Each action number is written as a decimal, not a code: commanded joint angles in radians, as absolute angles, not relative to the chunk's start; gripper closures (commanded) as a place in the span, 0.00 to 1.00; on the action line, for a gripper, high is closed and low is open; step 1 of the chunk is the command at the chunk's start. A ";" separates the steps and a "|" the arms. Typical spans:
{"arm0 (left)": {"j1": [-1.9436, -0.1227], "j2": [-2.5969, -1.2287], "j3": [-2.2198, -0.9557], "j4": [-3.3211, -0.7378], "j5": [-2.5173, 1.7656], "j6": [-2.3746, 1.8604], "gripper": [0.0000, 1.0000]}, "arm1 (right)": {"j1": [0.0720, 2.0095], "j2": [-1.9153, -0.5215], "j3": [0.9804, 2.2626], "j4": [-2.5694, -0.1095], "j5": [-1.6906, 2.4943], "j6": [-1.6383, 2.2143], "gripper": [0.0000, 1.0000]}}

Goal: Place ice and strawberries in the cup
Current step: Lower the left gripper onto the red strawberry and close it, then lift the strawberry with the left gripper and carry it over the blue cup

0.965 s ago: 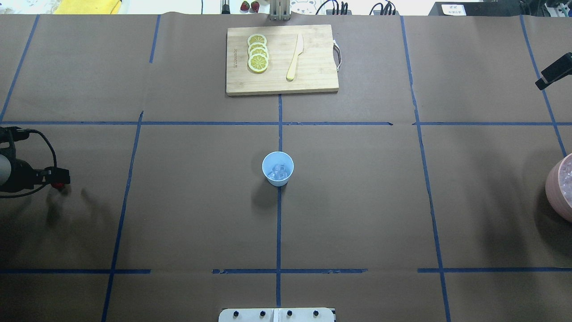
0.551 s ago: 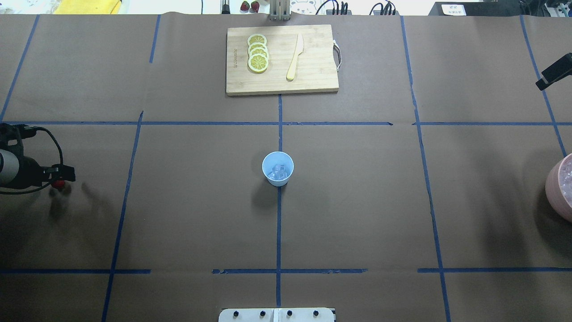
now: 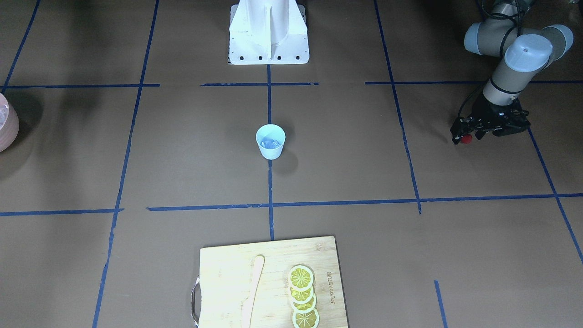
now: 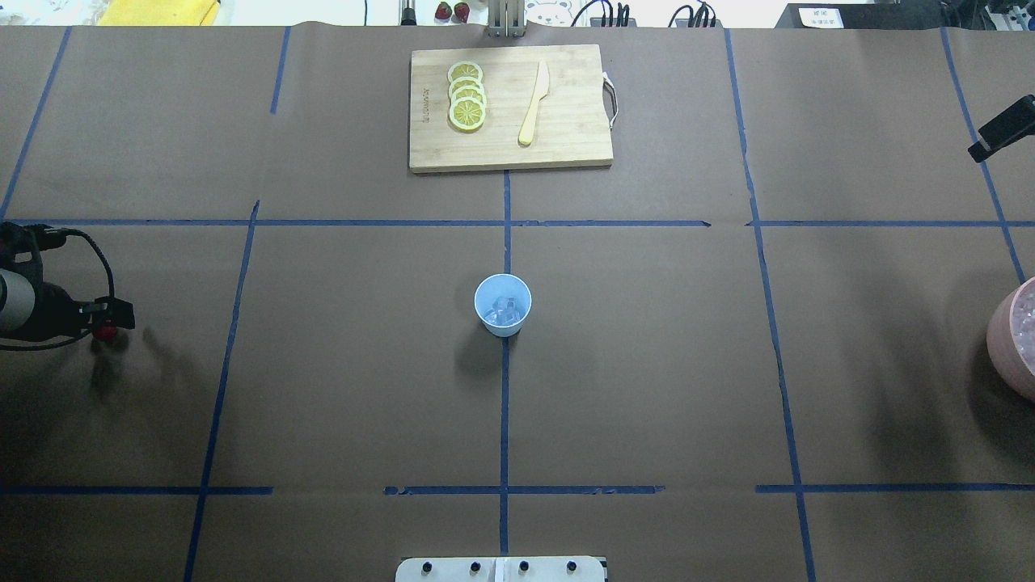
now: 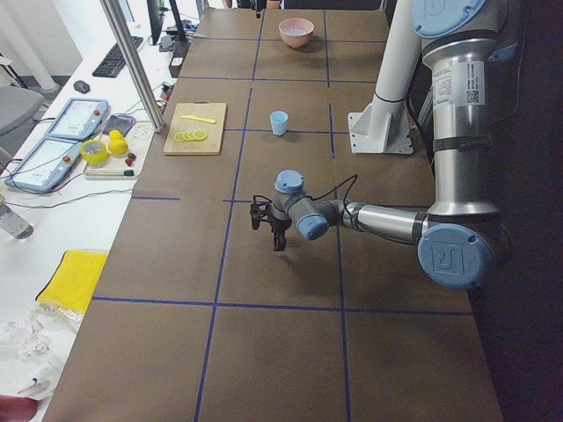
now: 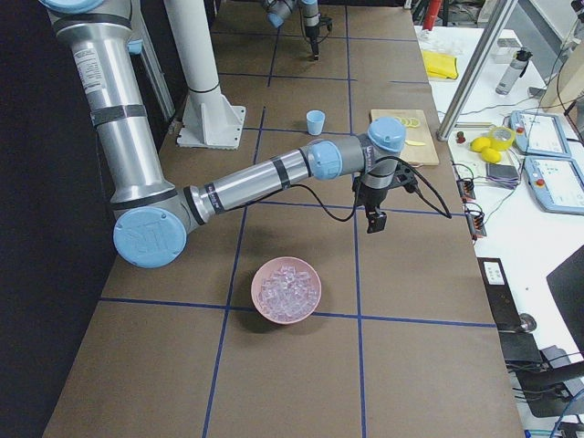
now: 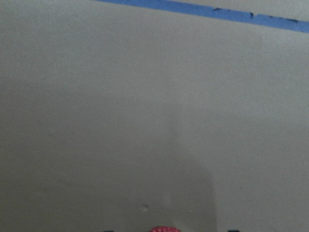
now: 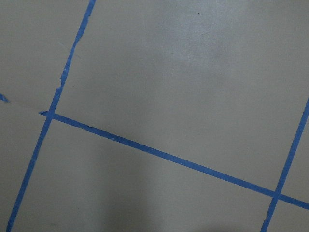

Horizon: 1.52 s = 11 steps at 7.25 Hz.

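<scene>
The pale blue cup (image 4: 502, 304) stands upright at the table's middle, with several clear ice cubes (image 4: 505, 310) inside; it also shows in the front view (image 3: 270, 141). My left gripper (image 4: 107, 325) hovers far to the cup's left, closing around a tiny red strawberry (image 4: 104, 331), which also shows in the front view (image 3: 465, 139) and at the bottom edge of the left wrist view (image 7: 165, 228). My right gripper (image 4: 990, 141) is at the far right edge. I cannot tell whether it is open or shut. Its wrist view shows only bare table.
A pinkish bowl (image 4: 1003, 339) of ice cubes sits at the right edge. A wooden cutting board (image 4: 566, 137) at the back holds lemon slices (image 4: 466, 95) and a wooden knife (image 4: 534, 103). Two more strawberries (image 4: 452, 10) lie beyond the table's back edge.
My left gripper, at the strawberry, has shifted slightly right towards the cup. The cup and the right arm have not moved.
</scene>
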<state>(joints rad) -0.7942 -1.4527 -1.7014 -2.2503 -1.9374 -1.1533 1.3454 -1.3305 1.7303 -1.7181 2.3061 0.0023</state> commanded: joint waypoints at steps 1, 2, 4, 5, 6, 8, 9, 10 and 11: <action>-0.795 -1.450 -1.703 -2.250 -1.937 -1.154 0.37 | 1.345 -1.330 1.730 -1.718 2.306 0.005 0.01; -0.796 -1.448 -1.703 -2.250 -1.937 -1.155 0.55 | 1.345 -1.330 1.730 -1.718 2.307 0.005 0.01; -0.799 -1.444 -1.718 -2.250 -1.939 -1.155 0.92 | 1.345 -1.330 1.732 -1.718 2.307 0.006 0.01; -0.805 -1.439 -1.747 -2.238 -1.991 -1.154 0.99 | 1.345 -1.331 1.732 -1.718 2.307 0.006 0.01; -0.866 -1.446 -1.790 -2.185 -2.087 -1.152 0.99 | 1.345 -1.335 1.730 -1.718 2.307 0.005 0.01; -0.913 -1.488 -1.969 -1.925 -2.106 -1.147 0.99 | 1.354 -1.347 1.729 -1.718 2.307 0.005 0.01; -0.914 -1.590 -2.026 -1.737 -2.105 -1.149 0.99 | 1.380 -1.364 1.720 -1.718 2.313 -0.001 0.01; -0.911 -1.741 -2.045 -1.565 -2.102 -1.155 0.99 | 1.423 -1.390 1.695 -1.717 2.365 -0.027 0.01; -0.904 -1.849 -2.049 -1.452 -2.102 -1.158 0.99 | 1.478 -1.406 1.657 -1.717 2.391 -0.122 0.01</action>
<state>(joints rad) -0.9088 -1.7069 -2.0280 -1.6210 -2.1021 -1.1537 1.4183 -1.3823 1.6958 -1.7170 2.3532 -0.0398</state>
